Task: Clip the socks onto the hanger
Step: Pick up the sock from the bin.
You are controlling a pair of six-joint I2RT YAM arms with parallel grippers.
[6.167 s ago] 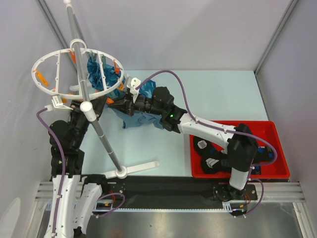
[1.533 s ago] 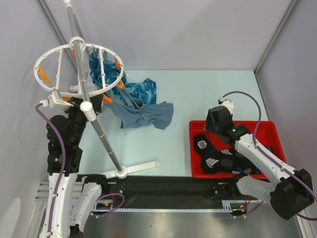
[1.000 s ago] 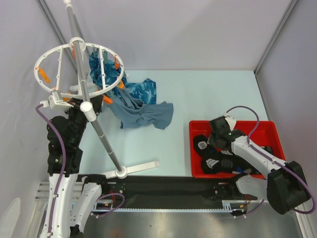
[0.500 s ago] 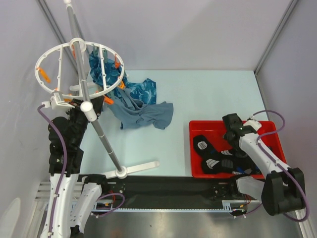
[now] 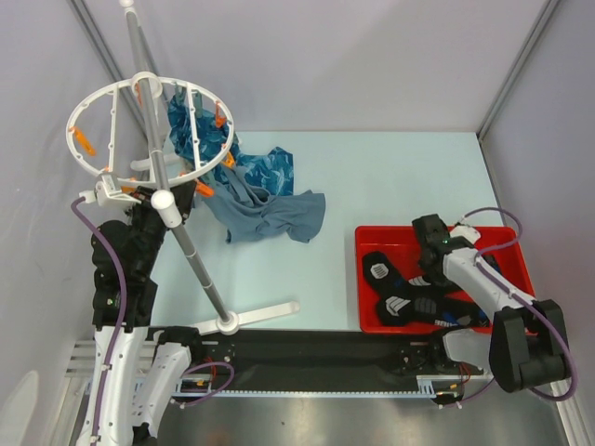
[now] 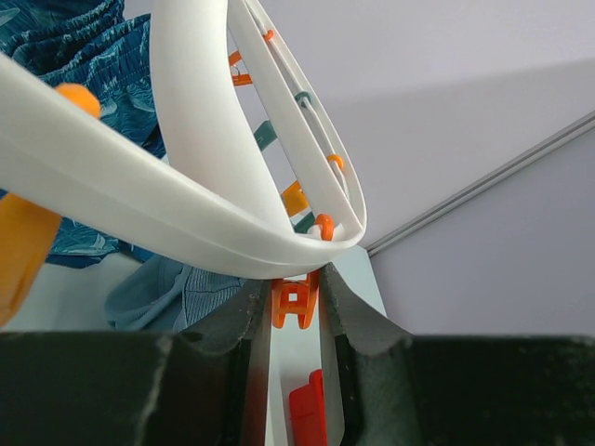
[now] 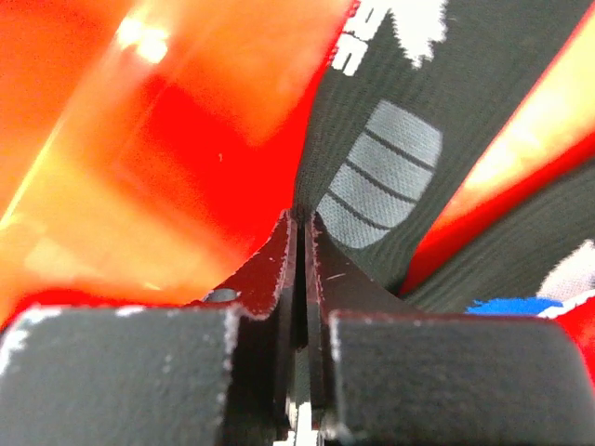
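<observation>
Top external view, change: the right arm [image 5: 479, 279] was over the blue cloths [image 5: 270, 200] six seconds back. It has since swung to the red tray [image 5: 386, 234], and in the last half second moved only a little.
Socks [image 5: 383, 270]: heaped inside the tray, in its near-left part; black with white striped patches.
Sock axis: the far-left one slants from the tray's left wall toward its middle, and another runs along the near wall. Toe ends are unclear.
Right gripper [image 7: 299, 221]: fingers drawn to a hairline slit, pinching the edge of one sock beside its striped patch, low over the tray floor.
Left gripper [image 6: 294, 286]: well left of the tray, narrow, clamped on an orange clip [image 6: 296, 303] under the hanger [image 6: 195, 121] ring.
</observation>
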